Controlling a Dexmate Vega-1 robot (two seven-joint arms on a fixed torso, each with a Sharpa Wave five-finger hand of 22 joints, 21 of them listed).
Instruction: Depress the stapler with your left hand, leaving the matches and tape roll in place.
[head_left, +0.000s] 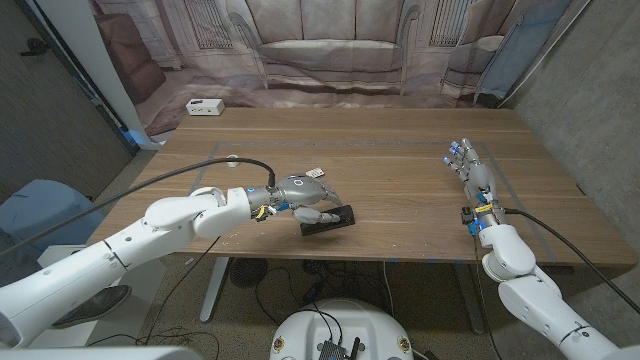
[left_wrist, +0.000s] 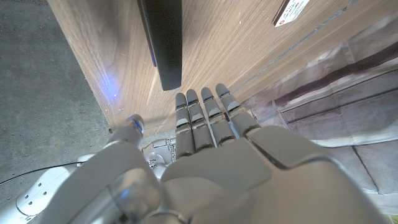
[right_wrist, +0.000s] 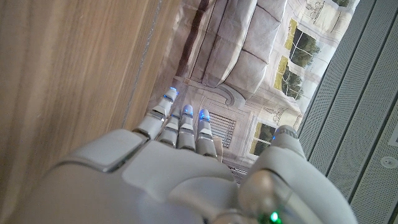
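Left hand (head_left: 303, 199) over black stapler (head_left: 328, 220), fingers partly bent, nothing held — wrist cam adds matchbox (left_wrist: 291, 12), right hand (head_left: 474, 177) empty, fingers extended.

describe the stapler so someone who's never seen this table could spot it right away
On the wooden table, look near the front edge, left of centre, where the left hand reaches in. The stapler is the long black bar beside its fingers, far darker and bigger than the small white matchbox behind the hand.

Robot lab, printed backdrop (head_left: 330, 50), concrete walls
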